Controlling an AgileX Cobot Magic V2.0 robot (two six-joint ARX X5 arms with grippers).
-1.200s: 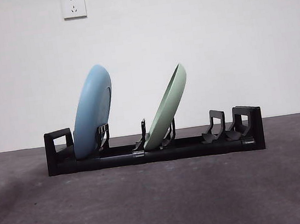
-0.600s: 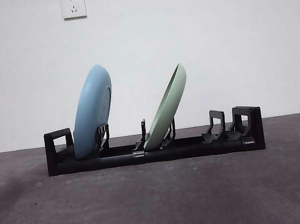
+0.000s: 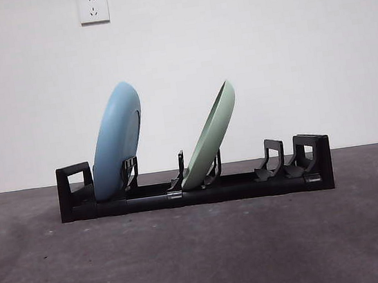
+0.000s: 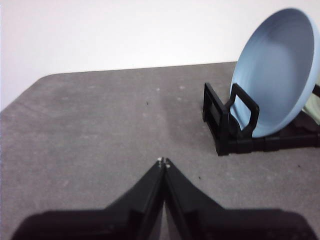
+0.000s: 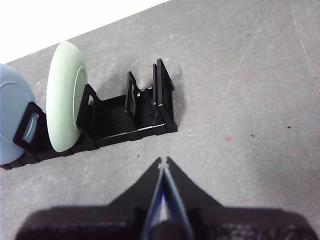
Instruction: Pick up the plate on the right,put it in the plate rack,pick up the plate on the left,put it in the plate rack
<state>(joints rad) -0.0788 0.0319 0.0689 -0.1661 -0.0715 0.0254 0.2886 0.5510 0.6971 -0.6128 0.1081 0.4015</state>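
Smooth round plates (image 3: 116, 140) in ribbed, seemingly plastic rack (image 3: 196, 193)

blue plate (image 5: 11, 120) cropped, green plate (image 4: 314, 105) mostly hidden

A plain pale blue plate (image 3: 116, 140) and a plain pale green plate (image 3: 209, 137) are held in the solid black plate rack (image 3: 196, 195). The table (image 3: 204, 258) is seen as mottled dark grey, the wall (image 3: 268, 54) as white, with two white sockets (image 3: 92, 7).
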